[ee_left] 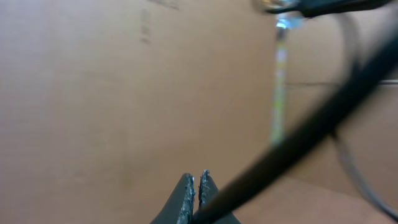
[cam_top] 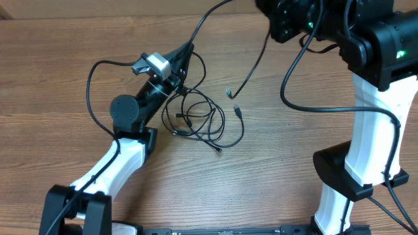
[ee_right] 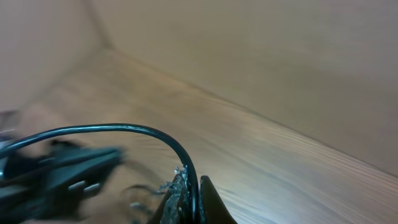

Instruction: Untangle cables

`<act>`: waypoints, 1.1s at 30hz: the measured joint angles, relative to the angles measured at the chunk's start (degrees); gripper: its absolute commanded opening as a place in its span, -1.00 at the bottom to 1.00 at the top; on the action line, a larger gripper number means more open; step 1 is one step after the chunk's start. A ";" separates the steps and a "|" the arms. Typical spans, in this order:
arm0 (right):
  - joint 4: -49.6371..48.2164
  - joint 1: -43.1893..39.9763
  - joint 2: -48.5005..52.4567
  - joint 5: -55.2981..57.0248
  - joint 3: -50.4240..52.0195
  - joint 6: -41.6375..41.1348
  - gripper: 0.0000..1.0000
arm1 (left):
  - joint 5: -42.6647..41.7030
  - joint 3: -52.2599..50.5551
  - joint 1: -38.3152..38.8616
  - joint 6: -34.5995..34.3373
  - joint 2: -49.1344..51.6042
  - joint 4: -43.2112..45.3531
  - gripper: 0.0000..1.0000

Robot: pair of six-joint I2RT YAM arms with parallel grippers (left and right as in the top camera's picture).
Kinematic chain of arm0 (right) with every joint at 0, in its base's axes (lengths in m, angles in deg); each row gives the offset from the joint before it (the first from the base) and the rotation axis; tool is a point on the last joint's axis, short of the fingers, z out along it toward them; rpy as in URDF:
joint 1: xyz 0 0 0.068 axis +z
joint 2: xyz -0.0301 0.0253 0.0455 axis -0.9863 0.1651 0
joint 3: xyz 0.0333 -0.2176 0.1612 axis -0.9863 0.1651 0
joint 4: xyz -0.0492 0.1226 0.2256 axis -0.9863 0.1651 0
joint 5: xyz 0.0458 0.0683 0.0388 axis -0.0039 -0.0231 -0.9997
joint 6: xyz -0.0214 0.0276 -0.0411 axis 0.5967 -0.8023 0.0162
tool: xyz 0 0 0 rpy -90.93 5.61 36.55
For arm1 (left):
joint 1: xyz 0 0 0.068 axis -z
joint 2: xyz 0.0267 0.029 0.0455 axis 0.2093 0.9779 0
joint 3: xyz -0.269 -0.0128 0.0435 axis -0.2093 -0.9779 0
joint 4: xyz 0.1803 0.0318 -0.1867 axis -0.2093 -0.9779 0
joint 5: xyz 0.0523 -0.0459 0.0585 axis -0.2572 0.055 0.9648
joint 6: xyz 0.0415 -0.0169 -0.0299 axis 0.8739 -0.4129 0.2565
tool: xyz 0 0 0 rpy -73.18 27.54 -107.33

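Left gripper (ee_left: 196, 185) and right gripper (ee_right: 189, 190) were each clamped on the cables (cam_top: 189, 117), whose knotted clump lay at frame centre; pulling hard might tighten the knot or lose a strand

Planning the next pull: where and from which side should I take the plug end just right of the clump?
Probably the cord just behind the plug end, from above on its right, jaws across it. It lies flat, sticking clear of the clump, bare table beside it.
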 measured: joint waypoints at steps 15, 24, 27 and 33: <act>6.32 -10.93 0.83 11.08 0.00 -2.19 -0.92 | -17.16 0.00 -5.42 -14.80 -2.08 12.61 -0.92; 5.95 -11.74 4.42 4.50 5.75 -2.67 -0.92 | -12.20 0.00 -6.01 -26.60 -3.37 19.89 -0.91; 4.39 -11.74 4.92 1.62 9.88 -2.69 -0.92 | -10.78 0.00 -6.01 -27.91 -3.45 19.85 -0.92; 1.07 -12.15 5.49 -1.86 17.79 -3.02 0.45 | -9.09 0.00 -6.36 -28.63 -3.76 19.21 -0.92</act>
